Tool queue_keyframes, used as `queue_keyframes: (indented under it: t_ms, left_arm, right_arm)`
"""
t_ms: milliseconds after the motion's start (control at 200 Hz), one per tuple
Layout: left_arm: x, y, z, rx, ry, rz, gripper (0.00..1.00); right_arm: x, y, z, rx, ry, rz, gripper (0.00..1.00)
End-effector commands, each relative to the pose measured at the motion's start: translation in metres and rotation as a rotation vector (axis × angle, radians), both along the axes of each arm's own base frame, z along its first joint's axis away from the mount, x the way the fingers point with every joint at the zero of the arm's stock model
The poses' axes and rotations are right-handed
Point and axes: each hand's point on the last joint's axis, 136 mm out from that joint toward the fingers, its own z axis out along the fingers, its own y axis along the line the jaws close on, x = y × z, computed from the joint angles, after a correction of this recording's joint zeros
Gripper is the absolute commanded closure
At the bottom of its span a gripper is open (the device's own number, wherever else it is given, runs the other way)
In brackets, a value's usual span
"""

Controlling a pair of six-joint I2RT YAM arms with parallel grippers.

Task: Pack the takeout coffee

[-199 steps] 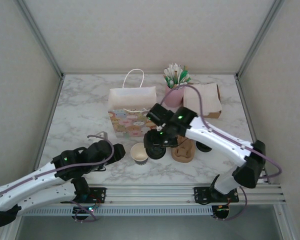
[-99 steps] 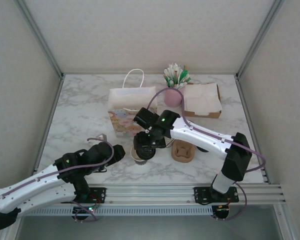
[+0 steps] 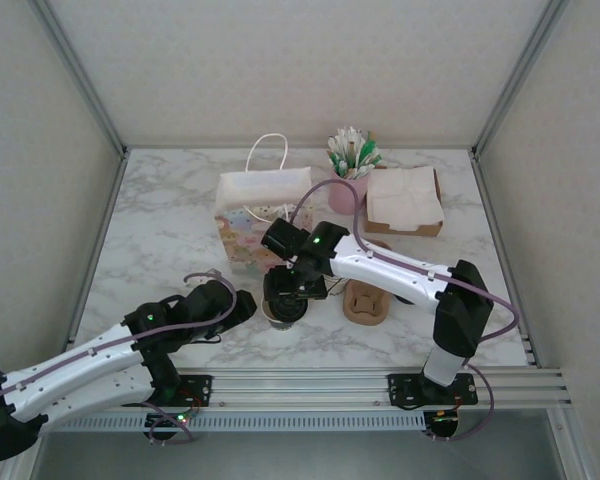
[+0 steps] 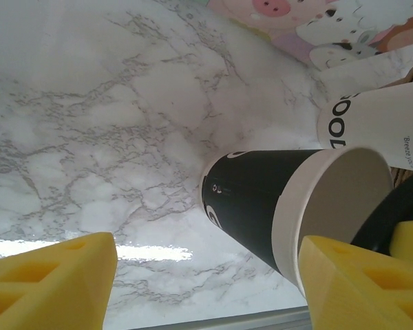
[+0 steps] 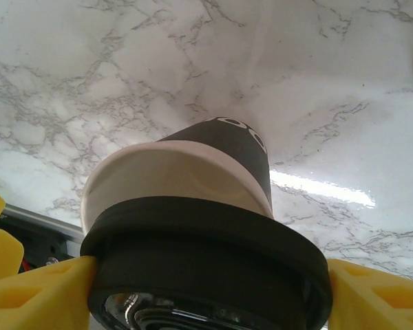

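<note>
Just in front of the paper bag, the takeout coffee stands upright. The right gripper, a second ago just beside the cup, now hangs over it, jaws spread wide on the black lid, which meets its mouth. Capping seems to be under way; bagging comes after. The left gripper waits wide open, further from the bag, holding nothing.

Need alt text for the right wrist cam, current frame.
A round black lid is clamped in the right gripper, overlapping the near rim of a cream paper cup with a black band. The cup stands on a white marble table.
</note>
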Motion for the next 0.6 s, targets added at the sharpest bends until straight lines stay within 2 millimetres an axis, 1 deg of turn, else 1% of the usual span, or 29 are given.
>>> queue_keyframes:
  t_ms: [0, 295, 596]
  left_arm:
    - [0.002, -0.003, -0.004, -0.020, 0.021, 0.011, 0.30]
    - [0.005, -0.008, -0.011, -0.014, 0.041, -0.005, 0.31]
    - [0.007, -0.010, -0.015, -0.010, 0.056, -0.015, 0.33]
  right_arm:
    - [-0.002, 0.005, 0.000, -0.012, 0.013, 0.000, 0.20]
    - [0.000, 0.008, -0.004, -0.025, 0.022, -0.009, 0.19]
    - [0.001, 0.009, -0.008, -0.040, 0.029, -0.017, 0.13]
